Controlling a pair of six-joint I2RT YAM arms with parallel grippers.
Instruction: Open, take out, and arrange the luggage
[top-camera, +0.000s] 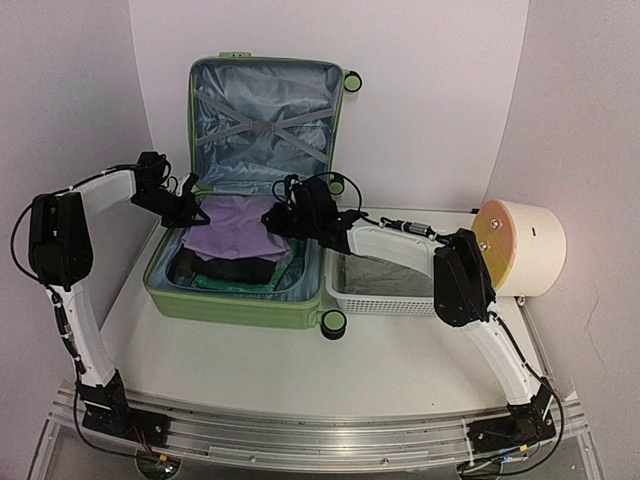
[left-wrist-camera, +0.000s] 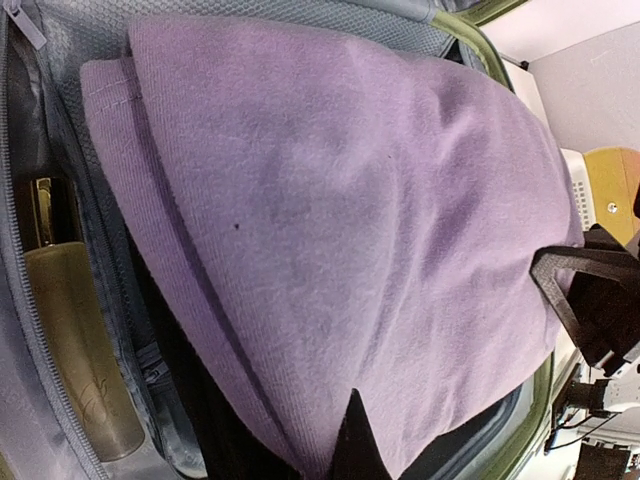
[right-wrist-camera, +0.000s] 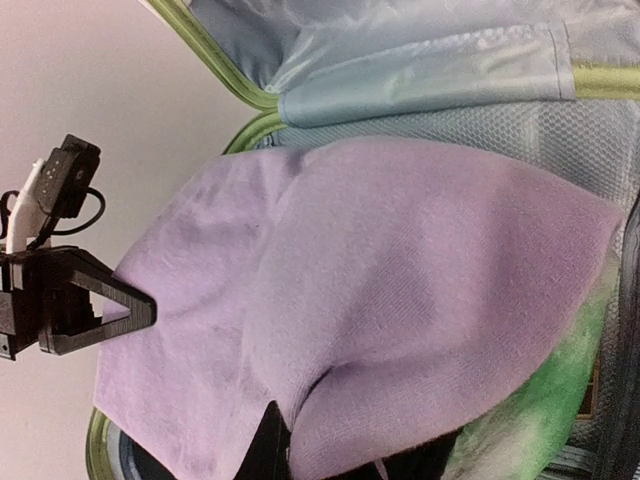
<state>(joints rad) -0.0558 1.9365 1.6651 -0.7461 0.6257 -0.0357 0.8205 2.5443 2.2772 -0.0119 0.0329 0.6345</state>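
The left gripper (top-camera: 199, 213) and right gripper (top-camera: 271, 218) each pinch an edge of a purple cloth (top-camera: 238, 228) above the open light-green luggage (top-camera: 240, 305), which lies on the left side of the table below them, grey-blue-lined lid upright.

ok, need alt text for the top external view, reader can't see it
Overhead view: an open light-green suitcase, lid propped upright, with the left gripper and right gripper each pinching one side of a purple garment on top of its contents. To its right sit a white mesh basket and a cream cylinder with an orange face.
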